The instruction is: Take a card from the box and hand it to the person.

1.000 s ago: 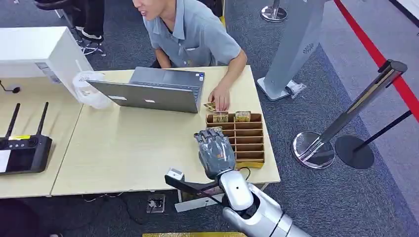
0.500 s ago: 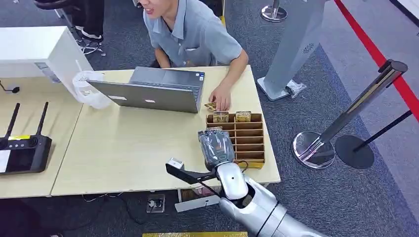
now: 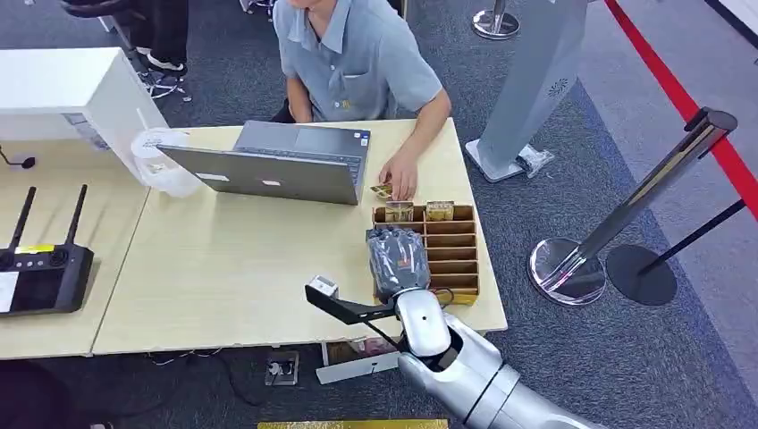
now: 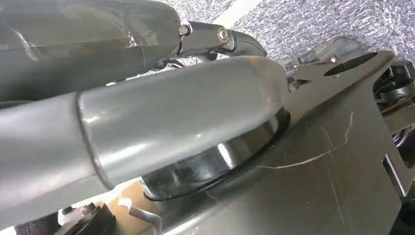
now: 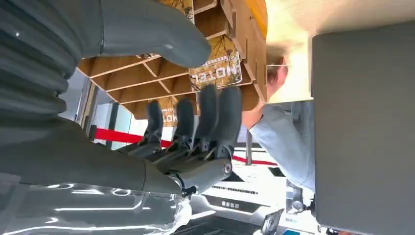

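Observation:
A wooden box (image 3: 451, 253) with rows of compartments stands at the table's right end. Two cards stand upright in its farthest row, the left card (image 3: 399, 212) and the right card (image 3: 439, 210). My right hand (image 3: 398, 259) hovers over the box's left column, palm down, fingers bent down at the knuckles, holding nothing. In the right wrist view its fingertips (image 5: 222, 105) hang just short of a card printed HOTEL (image 5: 218, 67); a second card (image 5: 169, 115) stands beyond. The person's hand (image 3: 400, 182) rests on the table by a loose card (image 3: 381, 192). My left hand (image 4: 186, 112) hangs low, holding nothing.
An open grey laptop (image 3: 282, 165) sits in front of the person (image 3: 353, 58). A clear plastic cup (image 3: 163, 164) stands left of it, and a black remote controller lies on the left table. Barrier posts (image 3: 626, 210) stand right of the table (image 3: 241, 268).
My right hand has moved forward and a little right, from the box's near left edge to over its left column. The person has straightened up; their hand stays by the loose card.

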`<state>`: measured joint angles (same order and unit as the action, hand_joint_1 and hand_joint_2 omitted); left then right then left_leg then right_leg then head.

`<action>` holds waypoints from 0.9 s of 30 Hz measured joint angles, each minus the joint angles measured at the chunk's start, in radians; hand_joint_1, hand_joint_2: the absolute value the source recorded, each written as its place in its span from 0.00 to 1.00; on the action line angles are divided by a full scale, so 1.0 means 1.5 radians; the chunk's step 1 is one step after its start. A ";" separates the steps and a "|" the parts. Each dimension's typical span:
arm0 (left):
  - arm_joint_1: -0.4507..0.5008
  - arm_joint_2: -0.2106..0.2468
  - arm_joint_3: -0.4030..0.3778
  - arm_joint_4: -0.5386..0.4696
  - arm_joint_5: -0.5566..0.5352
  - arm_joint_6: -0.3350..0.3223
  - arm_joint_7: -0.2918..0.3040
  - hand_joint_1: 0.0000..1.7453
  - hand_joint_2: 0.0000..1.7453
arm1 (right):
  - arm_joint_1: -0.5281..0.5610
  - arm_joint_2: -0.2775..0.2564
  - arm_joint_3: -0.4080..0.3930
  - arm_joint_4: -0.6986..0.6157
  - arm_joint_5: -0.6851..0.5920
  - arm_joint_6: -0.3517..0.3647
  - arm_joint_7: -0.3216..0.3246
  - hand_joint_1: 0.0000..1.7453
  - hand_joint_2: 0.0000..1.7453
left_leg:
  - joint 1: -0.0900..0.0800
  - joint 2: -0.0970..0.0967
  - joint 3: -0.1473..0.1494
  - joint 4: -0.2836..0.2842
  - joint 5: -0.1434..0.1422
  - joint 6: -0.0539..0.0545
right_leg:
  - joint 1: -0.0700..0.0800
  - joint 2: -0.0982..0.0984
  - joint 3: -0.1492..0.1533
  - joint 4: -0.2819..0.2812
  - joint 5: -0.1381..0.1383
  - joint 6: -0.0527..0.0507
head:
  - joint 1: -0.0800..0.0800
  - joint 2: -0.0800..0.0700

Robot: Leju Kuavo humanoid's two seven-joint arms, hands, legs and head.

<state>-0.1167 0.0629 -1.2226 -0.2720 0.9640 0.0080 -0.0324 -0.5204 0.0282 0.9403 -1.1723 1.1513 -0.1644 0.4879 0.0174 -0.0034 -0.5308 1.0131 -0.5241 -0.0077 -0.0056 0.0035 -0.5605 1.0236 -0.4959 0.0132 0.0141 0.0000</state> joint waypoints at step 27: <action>0.000 -0.001 0.000 0.000 0.002 0.000 -0.001 0.00 0.00 | 0.002 -0.010 -0.018 0.033 -0.002 0.018 0.012 0.58 1.00 | 0.000 0.000 0.000 0.000 0.000 0.000 | 0.000 0.000 0.000 0.000 0.000 0.000 | 0.000 0.000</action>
<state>-0.1163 0.0622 -1.2223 -0.2720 0.9674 0.0084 -0.0343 -0.5181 0.0137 0.9140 -1.1223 1.1490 -0.1370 0.5062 0.0174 -0.0033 -0.5307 1.0131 -0.5240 -0.0077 -0.0056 0.0036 -0.5606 1.0236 -0.4959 0.0133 0.0141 0.0000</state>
